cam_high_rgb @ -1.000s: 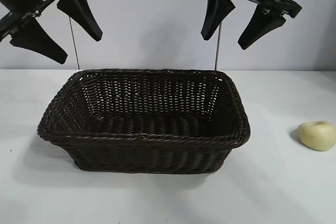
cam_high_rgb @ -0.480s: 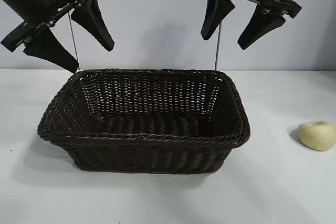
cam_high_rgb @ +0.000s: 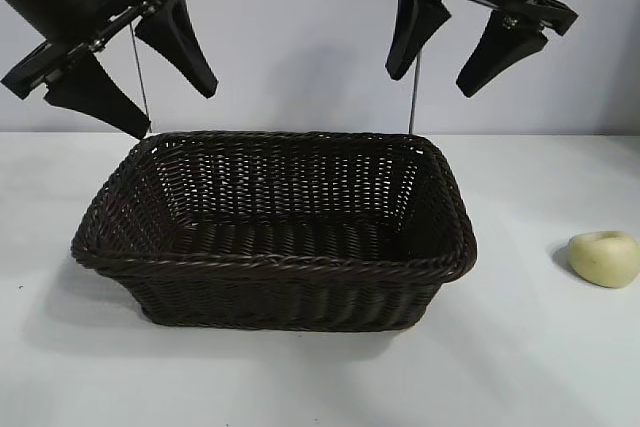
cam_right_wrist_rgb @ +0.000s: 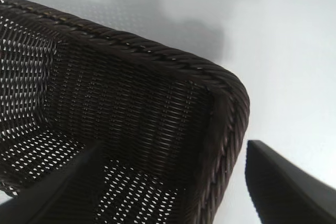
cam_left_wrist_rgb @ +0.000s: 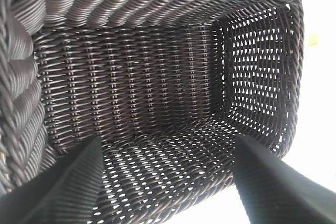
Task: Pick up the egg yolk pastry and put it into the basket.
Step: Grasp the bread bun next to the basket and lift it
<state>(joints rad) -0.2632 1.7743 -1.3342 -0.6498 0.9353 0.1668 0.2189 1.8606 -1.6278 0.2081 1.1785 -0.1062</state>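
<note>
Meanwhile, right end effector [cam_high_rgb: 447, 65] edged rightward; egg yolk pastry [cam_high_rgb: 604, 257] unmoved.

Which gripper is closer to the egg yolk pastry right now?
Right. The right gripper hangs open above the basket's right rear corner; the egg yolk pastry lies on the table beyond. The left gripper hangs open over the far-left corner.

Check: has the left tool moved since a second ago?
No. The left tool had already shifted right and slightly down, toward the basket's back-left corner; its lower finger tip now sits just above the rim.
</note>
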